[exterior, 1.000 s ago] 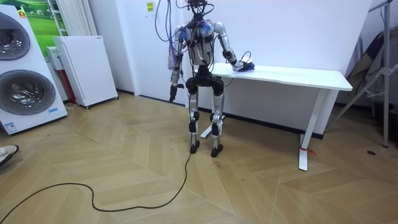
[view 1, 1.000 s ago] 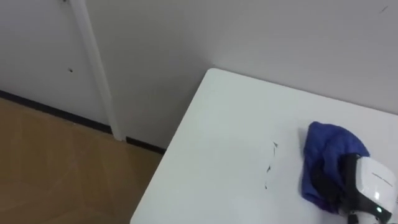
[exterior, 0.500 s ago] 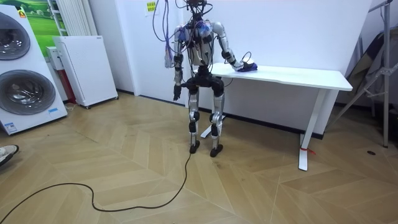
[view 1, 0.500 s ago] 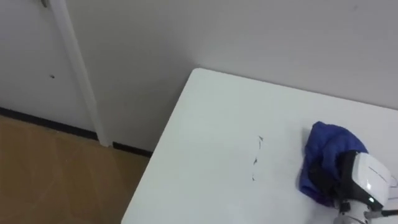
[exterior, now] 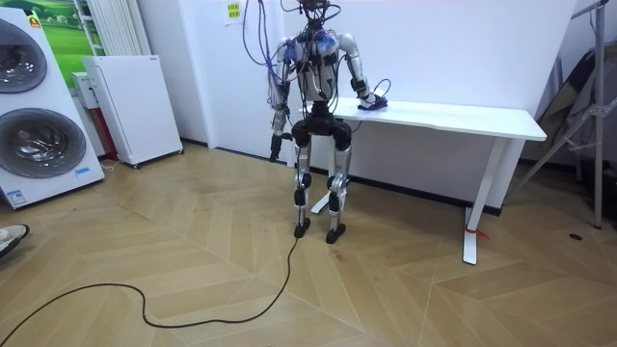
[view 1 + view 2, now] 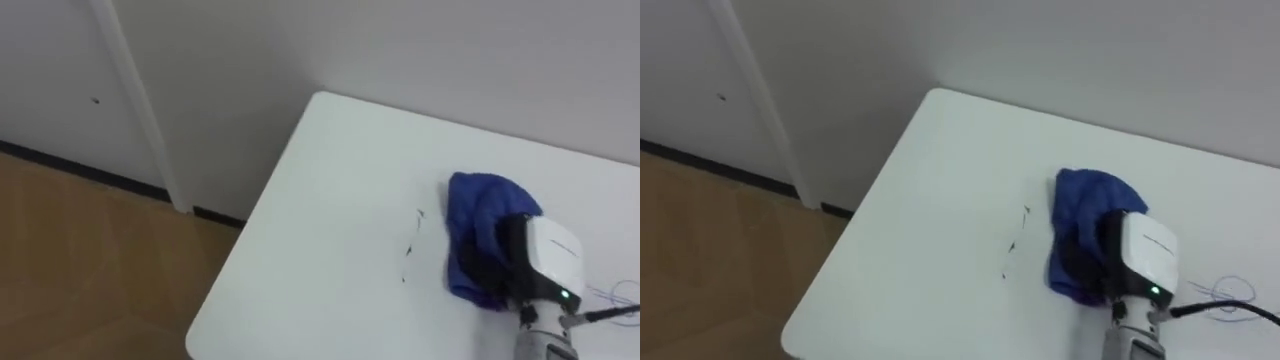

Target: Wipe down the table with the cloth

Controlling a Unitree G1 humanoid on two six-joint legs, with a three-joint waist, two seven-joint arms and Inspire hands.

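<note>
A crumpled blue cloth (image 6: pixel 472 225) lies on the white table (image 6: pixel 330 190) near its left end. My right hand (image 6: pixel 545 262) rests on the cloth's right side with its white back up and its fingers buried in the folds. A few short dark marks (image 6: pixel 411 250) sit on the tabletop just left of the cloth (image 6: pixel 1080 215), a small gap away. In the room view I stand at the end of the table (image 5: pixel 453 118) on the room view's left, right hand (image 5: pixel 367 99) reaching onto it. My left hand (image 5: pixel 275 146) hangs by my hip.
The table's left edge (image 6: pixel 245 255) drops to wood floor, with a white wall and a vertical white strip (image 6: pixel 140 100) behind. Thin blue scribbles are on the table at the right. A white cabinet (image 5: pixel 135 106) and washing machines (image 5: pixel 39 125) stand off to the room view's left.
My right hand has slid the blue cloth left across the table, closing most of the gap to the dark marks. The head camera has shifted a little.
</note>
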